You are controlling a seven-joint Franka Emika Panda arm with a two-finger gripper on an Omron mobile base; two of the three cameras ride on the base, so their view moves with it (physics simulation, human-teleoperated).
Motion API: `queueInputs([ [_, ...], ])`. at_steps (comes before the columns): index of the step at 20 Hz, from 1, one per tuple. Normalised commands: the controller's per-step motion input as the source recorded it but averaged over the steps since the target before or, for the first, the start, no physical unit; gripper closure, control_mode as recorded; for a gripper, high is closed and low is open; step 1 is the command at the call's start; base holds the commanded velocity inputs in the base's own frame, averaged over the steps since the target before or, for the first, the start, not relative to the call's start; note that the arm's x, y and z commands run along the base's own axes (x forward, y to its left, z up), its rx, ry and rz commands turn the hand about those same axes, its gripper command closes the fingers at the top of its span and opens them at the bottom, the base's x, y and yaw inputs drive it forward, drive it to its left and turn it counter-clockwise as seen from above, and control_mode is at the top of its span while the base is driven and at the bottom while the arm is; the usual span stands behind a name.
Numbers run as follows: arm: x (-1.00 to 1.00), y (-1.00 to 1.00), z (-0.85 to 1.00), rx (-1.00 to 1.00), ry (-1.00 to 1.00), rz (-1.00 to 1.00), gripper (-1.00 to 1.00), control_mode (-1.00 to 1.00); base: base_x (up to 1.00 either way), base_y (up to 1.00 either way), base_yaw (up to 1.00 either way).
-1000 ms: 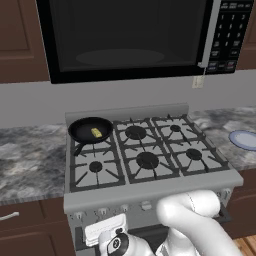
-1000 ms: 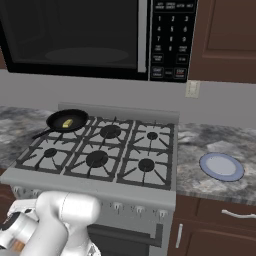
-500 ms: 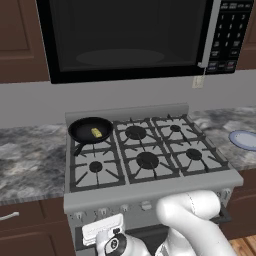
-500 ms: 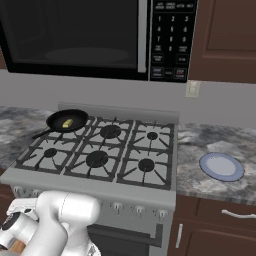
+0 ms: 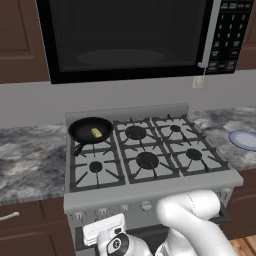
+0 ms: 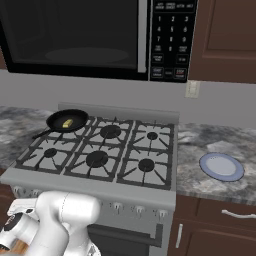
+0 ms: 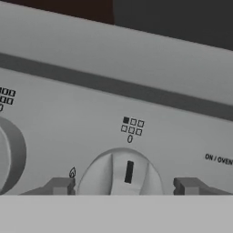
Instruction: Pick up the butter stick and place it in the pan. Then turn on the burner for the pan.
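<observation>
Between the earlier base views and the present ones, the wrist is being shifted slightly below the stove's front edge; the things on the stove are unmoved. The butter stick (image 5: 96, 132) is lying inside the pan (image 5: 90, 129), which is resting on the burner at the stove's rear left corner (image 6: 66, 121). The remaining object to be handled is the control knob (image 7: 120, 174): a rigid, smooth round dial with a raised central ridge, judged best gripped across that ridge and likely slippery on its rim. The gripper (image 7: 124, 185) is being held wide, one fingertip (image 7: 59, 185) on each side of the knob, not yet touching it. The knob's lower half is cut off, the neighbouring dial (image 7: 10, 154) is only partly shown, and the "ON / OVEN" lettering is clipped.
</observation>
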Motion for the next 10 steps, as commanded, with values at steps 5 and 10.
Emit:
queueInputs([
  [5,0.24,-0.32,0.0,0.11,-0.02,0.0,-1.0,-1.0,0.0,0.0,0.0],
  [10,0.15,-0.18,0.0,0.08,0.0,0.0,1.0,-1.0,0.0,0.0,0.0],
])
